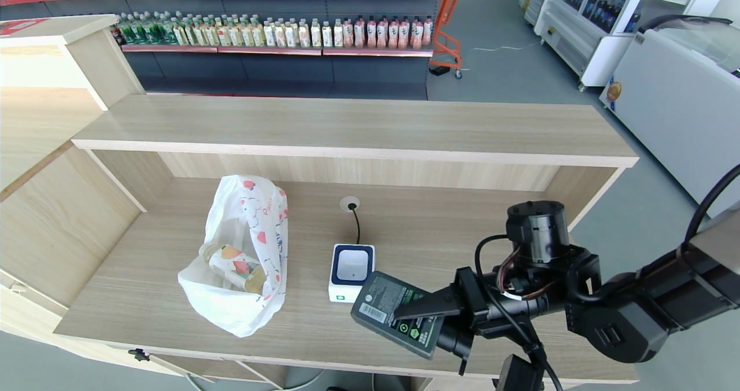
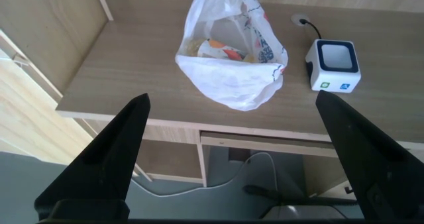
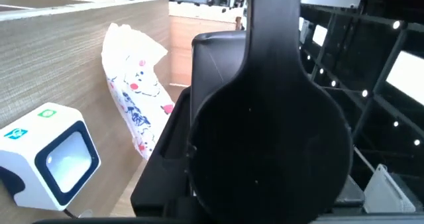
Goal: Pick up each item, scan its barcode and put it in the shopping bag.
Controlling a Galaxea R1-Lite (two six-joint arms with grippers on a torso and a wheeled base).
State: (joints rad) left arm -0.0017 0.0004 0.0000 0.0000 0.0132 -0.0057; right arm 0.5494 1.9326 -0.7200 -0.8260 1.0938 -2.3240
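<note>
The dark pouch [image 1: 388,310] has one end buried under the right gripper [image 1: 425,313], and from the right wrist that pair blocks half the shopping bag [image 3: 132,71]. The scanner [image 3: 50,154] runs off the edge. Inside the bag, possibly a packet [image 1: 234,266], mostly wrapped in plastic.

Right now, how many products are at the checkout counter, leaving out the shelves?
2. One packet lies inside the bag; one dark packet is held in the right pincer beside the scanner. The bag may hide more.
</note>
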